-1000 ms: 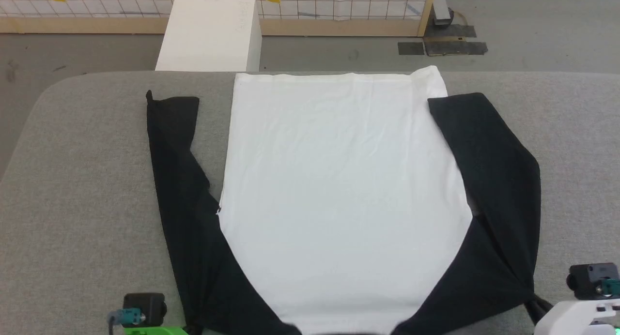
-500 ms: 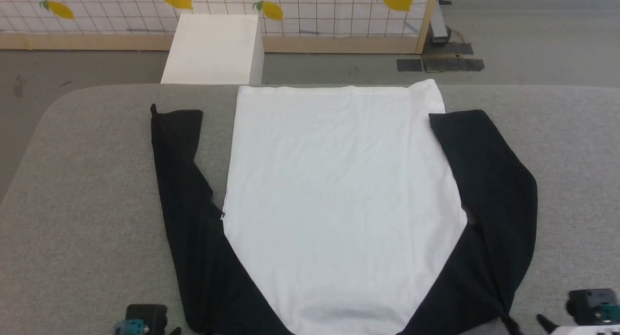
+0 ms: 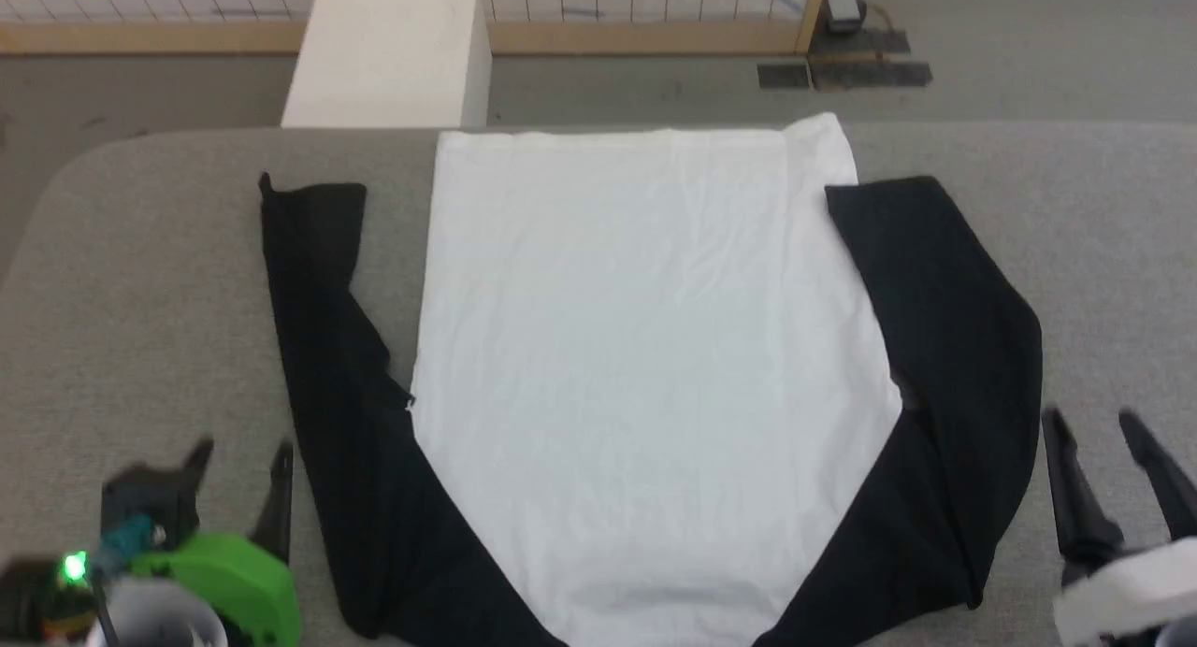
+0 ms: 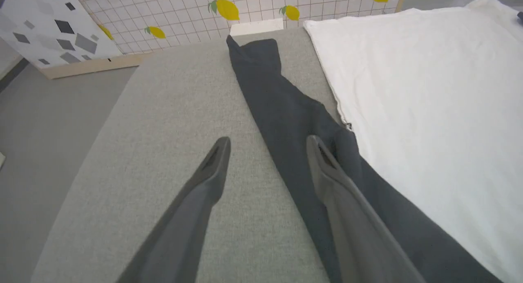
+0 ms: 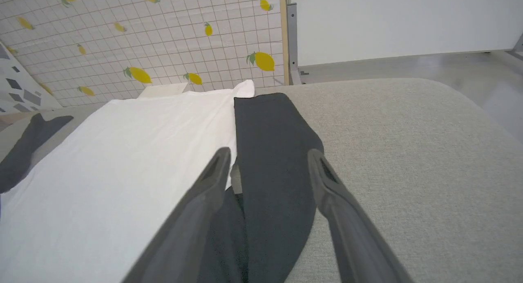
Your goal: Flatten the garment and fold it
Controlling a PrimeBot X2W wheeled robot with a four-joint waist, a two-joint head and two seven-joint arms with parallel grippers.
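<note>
Head view: the garment (image 3: 655, 376) lies flat on the grey counter (image 3: 140, 282), sleeves splayed outward.
Left gripper (image 3: 240, 452): wide, empty, just beside the left sleeve (image 3: 318, 348).
Right gripper (image 3: 1089, 421): wide, empty, beside the right sleeve (image 3: 944, 329).
Step advice: pinch each sleeve's outer edge only, then fold inward over the white body.

Light: bright, even and diffuse, fell from above.
Shadows: faint and soft-edged, lay thin along the sleeve folds of the garment (image 3: 645, 366).
Glare: spared the garment's white panel at centre, left the creases readable.
Blur: smeared the left gripper (image 3: 241, 449) at 8 o'clock and the right gripper (image 3: 1088, 416) at 4 o'clock in the head view.
Focus: went soft on the fingers (image 4: 196, 205) toward 6 o'clock in both wrist views.
Distortion: bowed the table (image 5: 408, 152) edge at 2 o'clock in the right wrist view.
</note>
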